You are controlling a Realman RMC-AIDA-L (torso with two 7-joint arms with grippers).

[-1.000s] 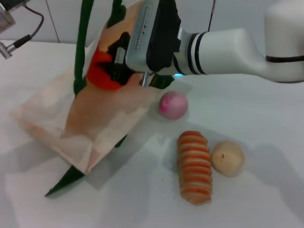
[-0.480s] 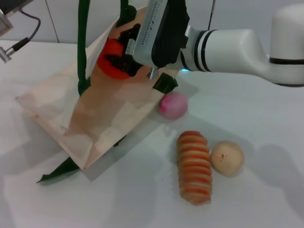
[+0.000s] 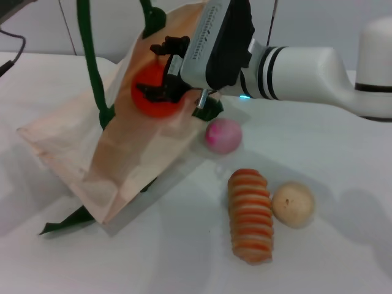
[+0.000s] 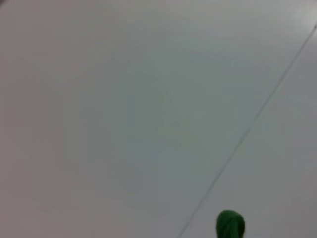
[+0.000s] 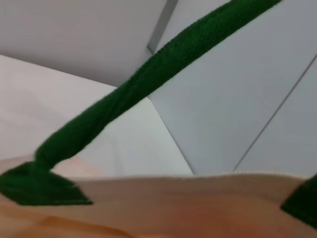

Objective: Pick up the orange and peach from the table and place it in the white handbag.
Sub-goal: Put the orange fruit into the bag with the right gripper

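Observation:
The orange (image 3: pixel 152 93) hangs at the raised mouth of the white handbag (image 3: pixel 116 150), and my right gripper (image 3: pixel 160 73) is opening around it, black fingers (image 3: pixel 168 45) above and below the fruit. The bag's green handles (image 3: pixel 87 58) are pulled upward out of frame and its bottom rests on the table. The peach (image 3: pixel 223 135) lies on the table just right of the bag, below my right wrist. In the right wrist view I see a green handle (image 5: pixel 133 94) and the bag's cream rim (image 5: pixel 198 196). The left wrist view shows only a wall and a bit of green strap (image 4: pixel 230 225).
An orange-and-cream striped loaf (image 3: pixel 250 215) and a beige round fruit (image 3: pixel 293 204) lie side by side in front of the peach. A loose green strap end (image 3: pixel 61 223) trails on the table by the bag's bottom corner. A cable (image 3: pixel 12 58) hangs at the far left.
My right gripper has carried the orange slightly rightward at the bag's mouth. The handles have been drawn slightly lower and to the left, and the bag stands steeper.

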